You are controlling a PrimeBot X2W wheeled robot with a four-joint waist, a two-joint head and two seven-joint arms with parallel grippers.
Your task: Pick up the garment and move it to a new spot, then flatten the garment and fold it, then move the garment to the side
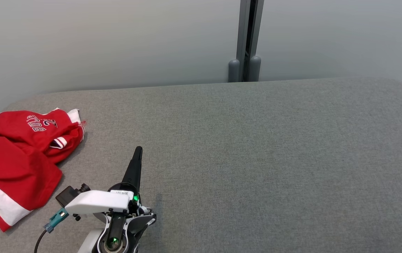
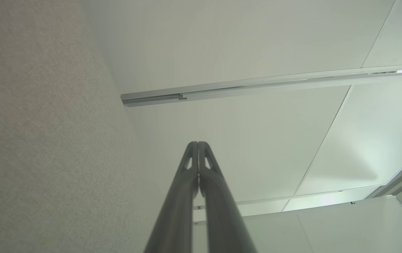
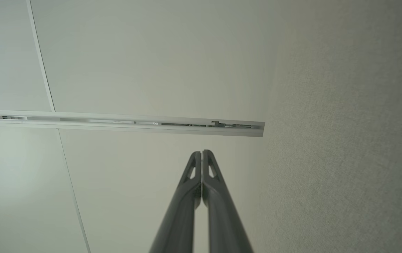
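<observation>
The garment [image 1: 18, 154], a red shirt with white sleeve panels and upside-down black-and-white lettering, lies crumpled at the far left of the grey table [image 1: 243, 154]. My left gripper [image 1: 138, 150] is low in the head view, right of the garment and apart from it, fingers together and pointing up the picture. In the left wrist view the left gripper [image 2: 198, 144] is shut on nothing, with the grey surface to its left. In the right wrist view my right gripper [image 3: 202, 152] is also shut and empty, beside the grey surface [image 3: 344, 140] on its right.
Behind the table stands a pale wall with a grey vertical post [image 1: 245, 42] at the middle. A blue connector and black cable [image 1: 51, 223] hang from my left wrist. The table's rounded back corners lie at far left and far right.
</observation>
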